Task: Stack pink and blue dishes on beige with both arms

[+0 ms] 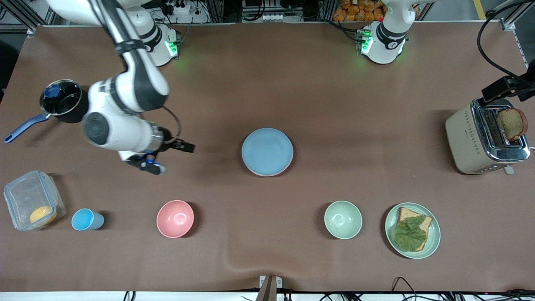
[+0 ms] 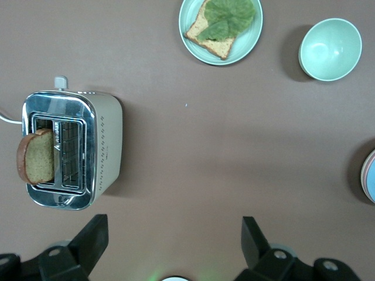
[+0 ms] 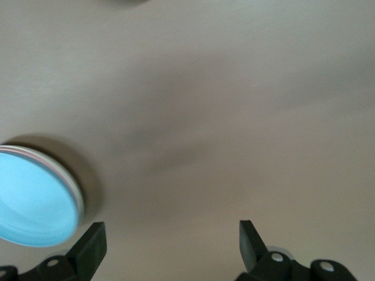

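Observation:
The light blue plate (image 1: 267,150) lies on the pale pink plate (image 1: 279,172), of which only a thin rim shows, at the middle of the table. The beige plate is under the pink one. My right gripper (image 1: 170,157) hangs open and empty over bare table, beside the stack toward the right arm's end. In the right wrist view the blue plate (image 3: 32,202) lies off to one side of the open right gripper (image 3: 170,246). My left gripper (image 2: 174,243) is open and empty, high over the table. The stack's edge (image 2: 369,182) shows in its view.
A pot (image 1: 62,100), a plastic box (image 1: 31,202), a blue cup (image 1: 85,219) and a pink bowl (image 1: 175,218) stand toward the right arm's end. A green bowl (image 1: 343,219), a green plate (image 1: 436,234) with bread and a toaster (image 1: 472,140) stand toward the left arm's end.

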Motion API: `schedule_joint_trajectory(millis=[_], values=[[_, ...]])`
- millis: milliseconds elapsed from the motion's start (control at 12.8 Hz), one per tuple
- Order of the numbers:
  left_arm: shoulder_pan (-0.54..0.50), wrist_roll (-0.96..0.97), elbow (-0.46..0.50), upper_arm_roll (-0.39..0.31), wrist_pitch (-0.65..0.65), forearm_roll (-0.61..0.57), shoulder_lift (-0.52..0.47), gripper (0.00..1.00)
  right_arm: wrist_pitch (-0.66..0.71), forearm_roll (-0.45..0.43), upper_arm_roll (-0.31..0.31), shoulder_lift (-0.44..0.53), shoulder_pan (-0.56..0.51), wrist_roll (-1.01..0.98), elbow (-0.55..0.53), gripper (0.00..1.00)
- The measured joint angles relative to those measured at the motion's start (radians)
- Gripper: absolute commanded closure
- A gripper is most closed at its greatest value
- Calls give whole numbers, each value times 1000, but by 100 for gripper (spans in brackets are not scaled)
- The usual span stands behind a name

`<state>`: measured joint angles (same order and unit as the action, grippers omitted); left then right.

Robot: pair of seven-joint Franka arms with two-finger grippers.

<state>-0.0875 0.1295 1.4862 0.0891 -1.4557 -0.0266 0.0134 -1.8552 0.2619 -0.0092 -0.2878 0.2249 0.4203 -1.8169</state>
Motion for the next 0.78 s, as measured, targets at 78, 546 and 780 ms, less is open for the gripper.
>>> schedule_joint_trajectory(millis=[78,546,780], values=[[1,0,7,0,2,11,1,0,27,-8,0,12,-49,-75,0,0],[0,0,38,1,3,29,7,0,161,-131,-1,184,-245,-441,12,0],[-1,-20,38,1,5,29,3,0,275,-200,26,333,-244,-450,29,0]])
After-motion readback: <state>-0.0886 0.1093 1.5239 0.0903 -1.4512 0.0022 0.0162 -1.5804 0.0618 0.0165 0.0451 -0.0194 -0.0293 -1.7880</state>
